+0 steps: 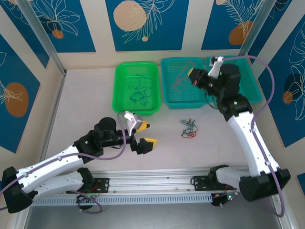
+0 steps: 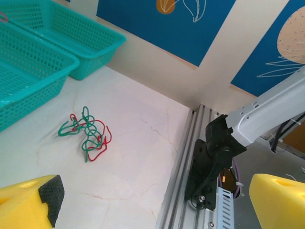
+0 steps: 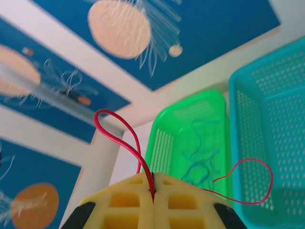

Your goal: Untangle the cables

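The right hand (image 3: 153, 191) is clenched on a red wire (image 3: 129, 129). Its two blocky yellow fingers (image 3: 128, 207), moulded with square hollows, are pressed together with the wire pinched in the seam. The wire is cord-like and glossy. One end loops up in a tall teardrop, and the other end swings out toward 3 o'clock in a loose curl. From above, this hand (image 1: 194, 75) hangs over a teal basket (image 1: 167, 98) of perforated plastic. The white-and-black arm rises steeply to it from its base at 5 o'clock.

At 9 o'clock from that basket, touching it, sits a green basket (image 1: 119, 102) of the same mesh, holding squiggly blue wires (image 1: 138, 90). A second teal basket (image 1: 252, 90) stands at 3 o'clock.

The left hand (image 1: 147, 134) is released, its yellow fingers spread wide, and one of them carries a black foam pad (image 2: 50, 195). The left arm is stretched out well above the tabletop (image 1: 86, 105), which is pale, matte and faintly veined like marble.

The knot (image 1: 188, 128) lies on the tabletop at 3 o'clock from the left hand and at 6 o'clock from the right hand, well clear of both. The left wrist camera shows this knot (image 2: 86, 133) as green and red strands twisted into a small flat tangle.

A ribbed aluminium rail (image 1: 157, 183) runs along the near edge. The wall panels (image 1: 143, 21) are blue, printed with peach discs and white line-drawn leaves.
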